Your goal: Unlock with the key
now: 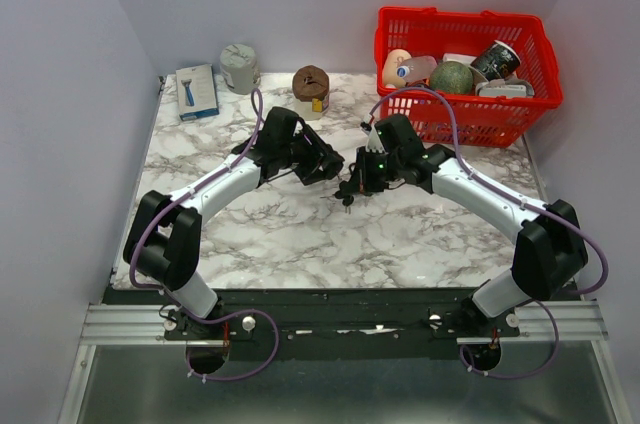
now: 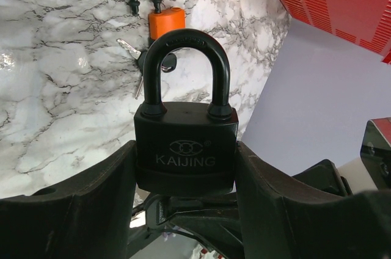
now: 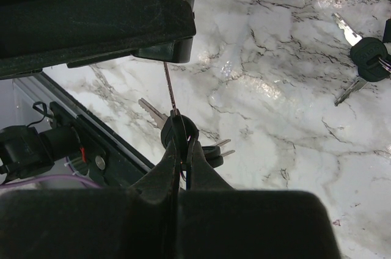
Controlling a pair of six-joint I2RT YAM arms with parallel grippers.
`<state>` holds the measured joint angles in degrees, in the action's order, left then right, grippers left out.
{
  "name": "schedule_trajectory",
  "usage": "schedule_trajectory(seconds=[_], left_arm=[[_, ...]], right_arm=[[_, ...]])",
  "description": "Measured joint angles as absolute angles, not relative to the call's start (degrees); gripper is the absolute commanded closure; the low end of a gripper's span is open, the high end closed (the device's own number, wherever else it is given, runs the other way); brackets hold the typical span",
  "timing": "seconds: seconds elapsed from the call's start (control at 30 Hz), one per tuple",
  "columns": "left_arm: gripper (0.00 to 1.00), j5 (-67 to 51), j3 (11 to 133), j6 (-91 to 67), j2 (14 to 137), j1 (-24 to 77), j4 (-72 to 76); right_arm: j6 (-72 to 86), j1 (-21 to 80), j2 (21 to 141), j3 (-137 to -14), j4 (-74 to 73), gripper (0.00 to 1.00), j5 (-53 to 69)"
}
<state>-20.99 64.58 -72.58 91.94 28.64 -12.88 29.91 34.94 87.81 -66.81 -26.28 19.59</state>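
Top view: the left gripper (image 1: pixel 328 166) and right gripper (image 1: pixel 352 184) meet tip to tip. Left wrist: the left gripper is clamped on the padlock (image 2: pixel 186 149), whose shackle (image 2: pixel 186 39) is shut, so it should hold rigid. Right wrist: the right gripper pinches the key (image 3: pixel 177 131), seemingly at the padlock's underside. It should push straight in, then turn.

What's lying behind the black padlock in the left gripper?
An orange padlock, shackle open, and keys on the marble table; the black padlock hides the orange body's lower part.
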Motion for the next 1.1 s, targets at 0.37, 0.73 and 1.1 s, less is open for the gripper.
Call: schedule_trajectory(seconds=[0.37,0.73,1.1], left_arm=[[1.0,-19.8,64.6,-72.5,91.9,28.6,-12.9],[1.0,-18.2,64.4,-72.5,91.9,28.6,-12.9],[1.0,-16.9,62.1,-72.8,91.0,28.6,-10.3]], right_arm=[[30.0,35.0,89.3,-68.2,-27.2,0.99,18.4],[30.0,35.3,91.5,-71.0,-29.6,0.99,17.4],[30.1,35.4,93.3,-72.6,-31.0,0.99,17.5]])
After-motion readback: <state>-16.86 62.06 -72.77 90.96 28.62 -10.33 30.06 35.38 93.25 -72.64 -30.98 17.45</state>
